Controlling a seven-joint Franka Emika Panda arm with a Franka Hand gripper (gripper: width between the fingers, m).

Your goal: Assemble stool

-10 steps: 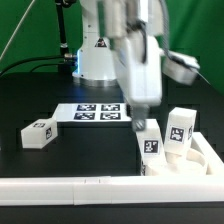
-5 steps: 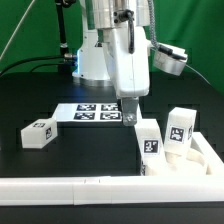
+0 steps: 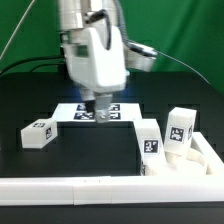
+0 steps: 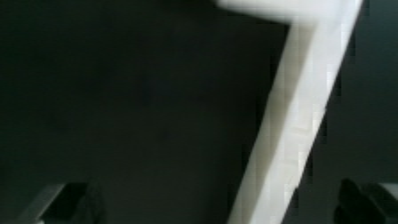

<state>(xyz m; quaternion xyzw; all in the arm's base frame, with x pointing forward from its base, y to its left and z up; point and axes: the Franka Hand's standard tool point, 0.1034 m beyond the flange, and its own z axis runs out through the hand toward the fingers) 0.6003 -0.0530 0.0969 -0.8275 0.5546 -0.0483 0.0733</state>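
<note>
Three white stool leg blocks with black-and-white tags stand on the black table. One (image 3: 38,133) is at the exterior view's left, and two (image 3: 150,140) (image 3: 180,127) are at its right. My gripper (image 3: 100,113) hangs low over the bare table in front of the marker board (image 3: 82,113), away from all the blocks. In the wrist view its dark fingertips (image 4: 64,205) stand wide apart with nothing held. A blurred white strip (image 4: 294,140) runs across the dark table below them. The seat disc is not clearly visible.
A long white border rail (image 3: 90,186) runs along the front, with a white raised edge (image 3: 200,160) at the exterior view's right by the two blocks. The robot base (image 3: 95,60) stands behind the marker board.
The arm has swung to the exterior view's left, from above the right-hand leg block to over the bare table in front of the marker board. The blocks have not moved.
</note>
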